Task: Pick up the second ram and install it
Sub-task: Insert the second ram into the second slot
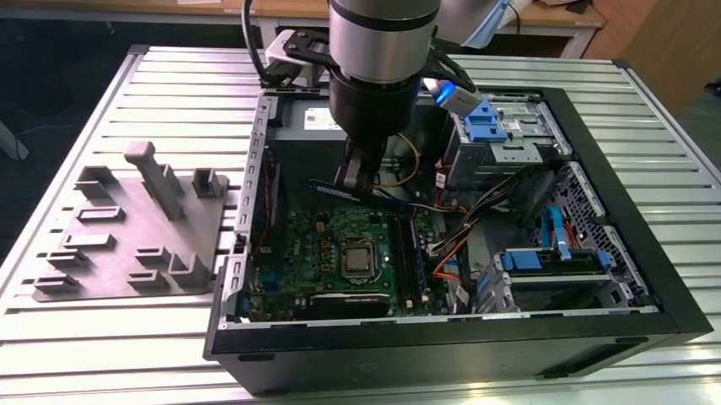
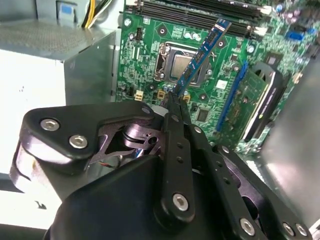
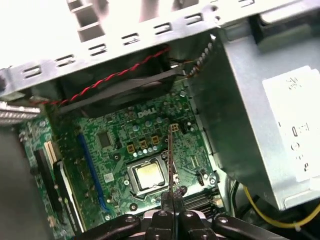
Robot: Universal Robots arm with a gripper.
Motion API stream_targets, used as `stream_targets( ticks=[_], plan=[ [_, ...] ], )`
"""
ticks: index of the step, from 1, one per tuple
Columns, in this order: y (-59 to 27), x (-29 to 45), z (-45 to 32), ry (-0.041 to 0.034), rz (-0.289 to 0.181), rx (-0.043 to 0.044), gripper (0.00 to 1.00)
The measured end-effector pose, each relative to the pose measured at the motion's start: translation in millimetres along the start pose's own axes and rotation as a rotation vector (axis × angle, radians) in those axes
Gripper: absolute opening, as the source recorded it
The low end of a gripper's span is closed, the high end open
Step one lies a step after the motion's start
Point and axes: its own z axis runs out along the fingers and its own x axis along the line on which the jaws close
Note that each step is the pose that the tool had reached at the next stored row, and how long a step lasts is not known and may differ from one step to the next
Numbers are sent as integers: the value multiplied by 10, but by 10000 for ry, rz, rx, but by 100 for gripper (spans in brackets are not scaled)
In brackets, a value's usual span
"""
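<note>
Gripper (image 1: pixel 354 184) jaws closed near the middle of the second ram (image 2: pixel 202 52). Ram held above the motherboard (image 1: pixel 327 232), inside the open case (image 1: pixel 451 337).

2 close wrist views, shared motherboard (image 3: pixel 117 125)

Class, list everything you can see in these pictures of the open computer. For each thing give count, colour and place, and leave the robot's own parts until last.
table: one, silver, slatted, under everything
computer case: one, black, open, on the table
fixture plate: one, grey, on the table at the exterior view's left of the case
motherboard: one, green, on the case floor
processor: one, silver, square, mid-motherboard
second ram: one, dark blue, above the motherboard, gripped near the middle
yellow cables: a few, yellow, inside the case
arm: one, silver and black, reaching into the case
claw: one, black, shut on the second ram
</note>
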Motion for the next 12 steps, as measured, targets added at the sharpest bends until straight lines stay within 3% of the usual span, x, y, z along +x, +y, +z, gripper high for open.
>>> stream_targets(
  ticks=[12],
  plan=[
    [0, 1, 24, -56, 2189, 61, 11]
  ],
)
